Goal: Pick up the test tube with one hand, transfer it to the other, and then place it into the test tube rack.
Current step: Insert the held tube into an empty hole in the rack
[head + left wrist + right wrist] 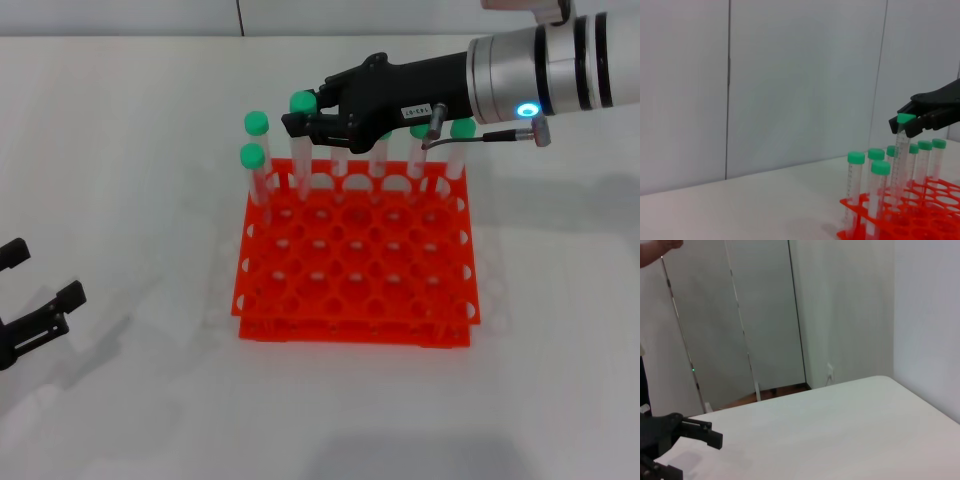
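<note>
White counter carries the test tube rack point(355, 255) near its far edge, where the right gripper point(305, 125), jaws clamped on the test tube point(900, 155) by its green cap, holds it upright to seat it in a second-row hole, while the left gripper point(35, 300) idles with jaws apart at the counter's left edge.

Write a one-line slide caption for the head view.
Right gripper lowers a green-capped tube into the orange rack; left gripper waits aside.

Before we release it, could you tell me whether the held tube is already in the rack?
Not yet: the right gripper holds the tube upright, its lower end just above the rack.
</note>
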You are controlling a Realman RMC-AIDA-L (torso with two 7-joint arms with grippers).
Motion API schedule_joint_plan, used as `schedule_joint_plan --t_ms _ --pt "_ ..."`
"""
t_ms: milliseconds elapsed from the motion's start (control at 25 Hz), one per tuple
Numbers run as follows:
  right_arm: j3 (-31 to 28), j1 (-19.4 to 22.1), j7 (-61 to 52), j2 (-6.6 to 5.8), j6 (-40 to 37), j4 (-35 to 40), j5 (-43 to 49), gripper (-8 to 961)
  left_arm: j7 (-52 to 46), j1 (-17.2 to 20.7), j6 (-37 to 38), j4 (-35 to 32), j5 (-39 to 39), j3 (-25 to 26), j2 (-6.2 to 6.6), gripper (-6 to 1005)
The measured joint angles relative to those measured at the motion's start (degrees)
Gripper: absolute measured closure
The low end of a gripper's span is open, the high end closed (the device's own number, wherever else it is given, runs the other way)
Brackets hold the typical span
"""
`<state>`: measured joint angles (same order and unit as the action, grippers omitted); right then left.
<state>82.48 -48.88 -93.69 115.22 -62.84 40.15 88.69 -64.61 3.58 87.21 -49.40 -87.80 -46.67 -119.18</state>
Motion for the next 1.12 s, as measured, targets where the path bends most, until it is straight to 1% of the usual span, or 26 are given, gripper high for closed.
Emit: schedule_joint_plan --t_ms 480,1120 --pt "1.37 -0.06 -0.27 0.06 0.80 -0.14 0.26 626 -0.26 -0.85 -1.34 0.08 -0.34 0.00 0.00 116" --pt "8.94 -1.24 -3.57 0.18 7.60 -0.17 0.24 616 -0.21 -2.58 -2.96 1.55 -1.25 0.00 0.09 116"
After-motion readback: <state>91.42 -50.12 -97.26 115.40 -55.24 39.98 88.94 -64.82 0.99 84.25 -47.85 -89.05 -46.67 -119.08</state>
